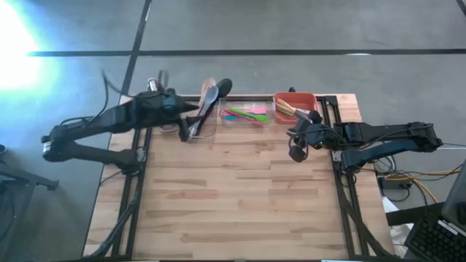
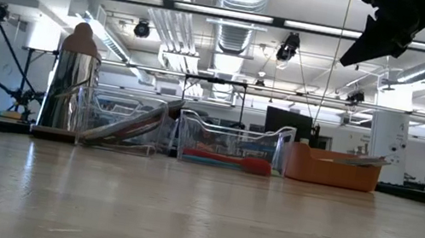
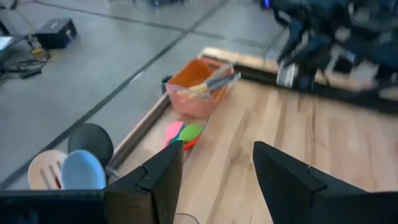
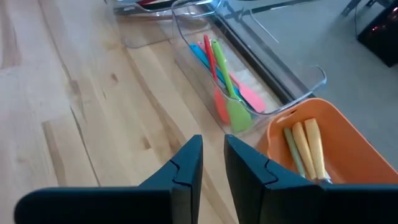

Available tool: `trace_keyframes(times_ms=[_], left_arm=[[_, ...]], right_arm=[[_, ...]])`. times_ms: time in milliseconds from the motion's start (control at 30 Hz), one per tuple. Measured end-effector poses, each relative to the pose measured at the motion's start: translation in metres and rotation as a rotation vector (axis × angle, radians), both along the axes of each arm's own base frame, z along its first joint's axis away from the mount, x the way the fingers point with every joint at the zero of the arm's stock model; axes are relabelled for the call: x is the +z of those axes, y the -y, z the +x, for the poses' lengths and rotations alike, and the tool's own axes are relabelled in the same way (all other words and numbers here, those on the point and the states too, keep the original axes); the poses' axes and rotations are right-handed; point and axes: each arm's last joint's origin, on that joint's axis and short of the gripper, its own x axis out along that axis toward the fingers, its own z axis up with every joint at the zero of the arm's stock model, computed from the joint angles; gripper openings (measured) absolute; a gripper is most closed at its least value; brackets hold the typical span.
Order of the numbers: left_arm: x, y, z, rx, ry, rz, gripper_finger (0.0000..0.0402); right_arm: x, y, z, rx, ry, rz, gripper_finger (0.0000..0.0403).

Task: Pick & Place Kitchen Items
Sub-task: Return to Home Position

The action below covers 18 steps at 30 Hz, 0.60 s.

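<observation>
The clear bin holds coloured spatulas; the orange bin holds pale-handled knives. The left gripper is spread, empty; the right gripper is almost closed, empty.

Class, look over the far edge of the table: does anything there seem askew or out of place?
Mostly tidy. One oddity: the black ladle and wooden spatula lean out past the left clear bin's rim, overhanging the table's far edge.

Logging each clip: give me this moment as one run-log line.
left tool: open, empty, above clear bin | right tool: nearly closed, empty, near orange bin | silicone spatulas: in middle clear bin | table centre bare
</observation>
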Motion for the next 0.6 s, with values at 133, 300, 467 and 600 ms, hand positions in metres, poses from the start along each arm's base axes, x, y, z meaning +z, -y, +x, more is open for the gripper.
trace_keyframes(times_ms=[133,300,467,600], left_arm=[[-0.010,0.012,-0.024,-0.072,0.036,0.066,0.0197],[-0.039,0.018,-0.047,-0.066,0.114,0.062,0.0197],[-0.079,0.024,-0.051,-0.214,0.256,0.059,0.0197],[-0.106,0.027,-0.056,-0.291,0.325,0.067,0.0197]], right_arm=[[0.003,0.000,-0.008,0.002,0.005,-0.001,0.0055],[0.004,0.001,-0.025,0.001,0.061,0.001,0.0048],[-0.007,-0.001,-0.046,0.050,0.184,0.004,0.0036],[-0.018,-0.004,-0.058,0.188,0.325,0.043,0.0024]])
